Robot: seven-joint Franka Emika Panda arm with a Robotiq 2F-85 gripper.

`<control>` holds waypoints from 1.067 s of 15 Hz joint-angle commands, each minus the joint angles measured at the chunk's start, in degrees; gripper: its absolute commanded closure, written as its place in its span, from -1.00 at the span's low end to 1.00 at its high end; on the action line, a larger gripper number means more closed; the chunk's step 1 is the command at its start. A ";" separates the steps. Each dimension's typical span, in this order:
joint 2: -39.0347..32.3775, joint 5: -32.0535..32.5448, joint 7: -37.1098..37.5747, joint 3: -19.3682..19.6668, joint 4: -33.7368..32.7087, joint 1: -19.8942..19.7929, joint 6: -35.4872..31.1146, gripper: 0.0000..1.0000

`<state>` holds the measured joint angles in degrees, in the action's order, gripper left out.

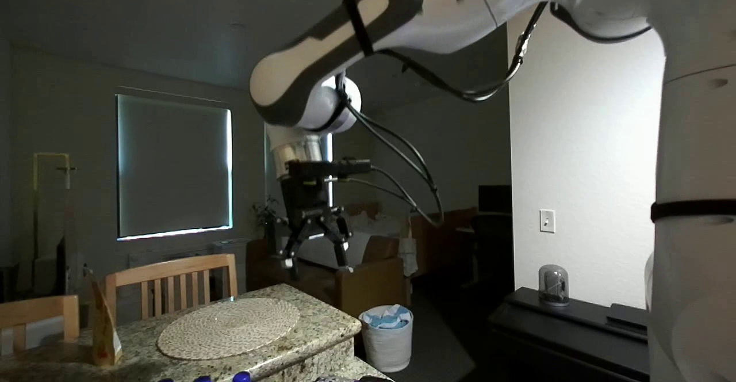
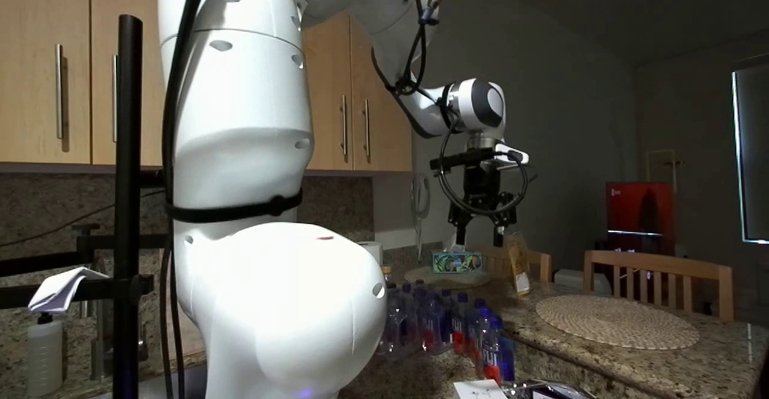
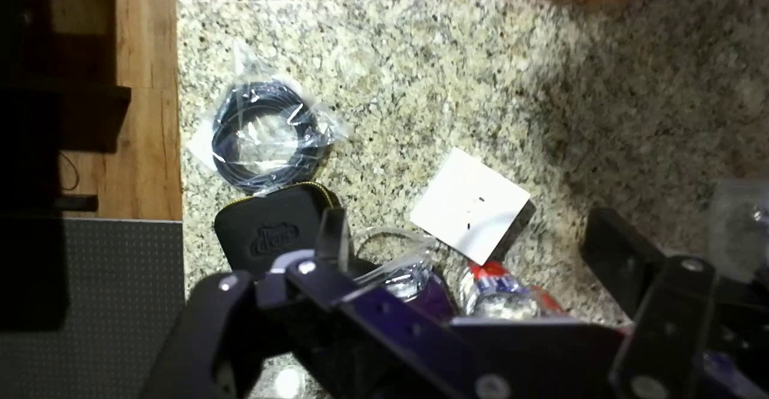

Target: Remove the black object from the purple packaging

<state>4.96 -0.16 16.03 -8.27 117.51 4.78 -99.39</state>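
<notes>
Gripper [image 1: 318, 266] hangs empty, jaws apart, presumably pre-grasp; next calls for descending toward possibly purple packaging [image 3: 437, 295], wrist view's lower centre.

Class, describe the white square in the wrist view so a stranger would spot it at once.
Start with the speckled granite counter that spreads across the wrist view. Just right of centre is the white square, turned cornerwise like a diamond. Its flat, pale face with a few dark marks sets it apart from the coil of dark cable in clear plastic, to its upper left.
</notes>
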 commanded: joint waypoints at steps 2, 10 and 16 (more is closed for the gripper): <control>-14.22 4.29 8.40 2.77 -2.23 -0.98 -7.50 -1.00; -31.79 8.40 6.22 7.93 -10.02 1.27 -5.19 -1.00; -37.18 9.62 6.23 9.12 -16.01 1.85 -2.65 -1.00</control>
<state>-32.17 9.85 22.56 0.05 101.61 5.92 -102.09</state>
